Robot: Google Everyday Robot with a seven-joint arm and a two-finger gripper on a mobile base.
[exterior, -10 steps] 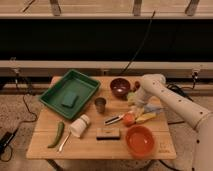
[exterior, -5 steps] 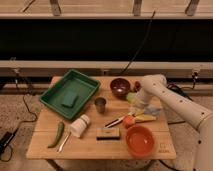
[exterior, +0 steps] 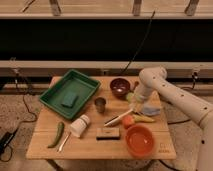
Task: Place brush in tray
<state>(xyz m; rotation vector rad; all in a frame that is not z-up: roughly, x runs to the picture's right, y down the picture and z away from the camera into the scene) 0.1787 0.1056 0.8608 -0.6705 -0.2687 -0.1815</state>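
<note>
The gripper (exterior: 132, 106) hangs low over the right middle of the wooden surface (exterior: 90, 146), its fingers drawn together at the upper right end of the brush (exterior: 116, 119). The brush lies slanted between a metal cup (exterior: 100, 104) and an orange bowl (exterior: 140, 140), well apart from the green tray (exterior: 52, 95) at the back left.

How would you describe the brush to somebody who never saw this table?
On the wooden table, look between the metal cup and the orange bowl. The brush is the only slim whitish stick there, one end at the gripper.
</note>
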